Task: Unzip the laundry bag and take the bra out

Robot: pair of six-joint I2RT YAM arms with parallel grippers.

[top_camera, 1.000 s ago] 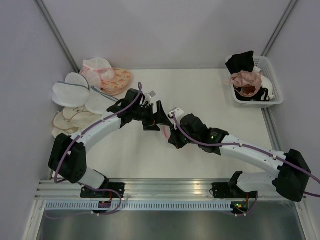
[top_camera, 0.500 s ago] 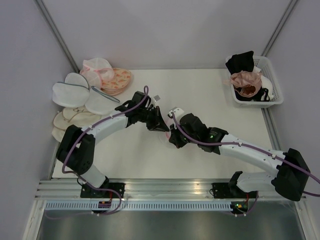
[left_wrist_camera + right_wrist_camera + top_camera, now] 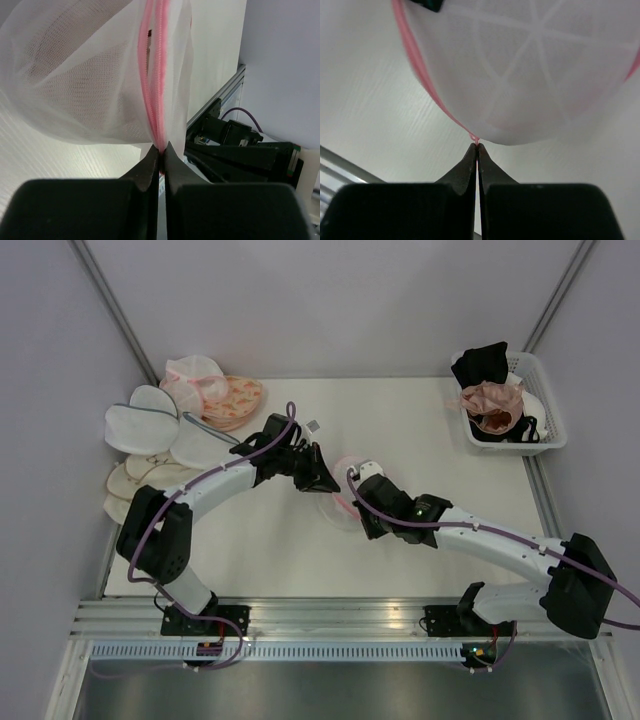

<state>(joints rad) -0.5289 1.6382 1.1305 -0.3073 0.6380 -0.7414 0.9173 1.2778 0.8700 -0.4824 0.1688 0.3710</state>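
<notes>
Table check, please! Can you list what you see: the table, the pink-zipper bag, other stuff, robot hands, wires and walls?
Surface: white table.
Job's things: laundry bag held between both grippers; bra not made out through the mesh.
Clutter: pile of mesh bags and pouches at far left; white basket at far right with a black garment and a dusty-pink bra.
Grippers: left gripper shut on the pink zipper rim; right gripper shut on a pink tip at the rim.
Cables: purple cable along each arm.
Surroundings: pale walls, metal rail at near edge.
</notes>
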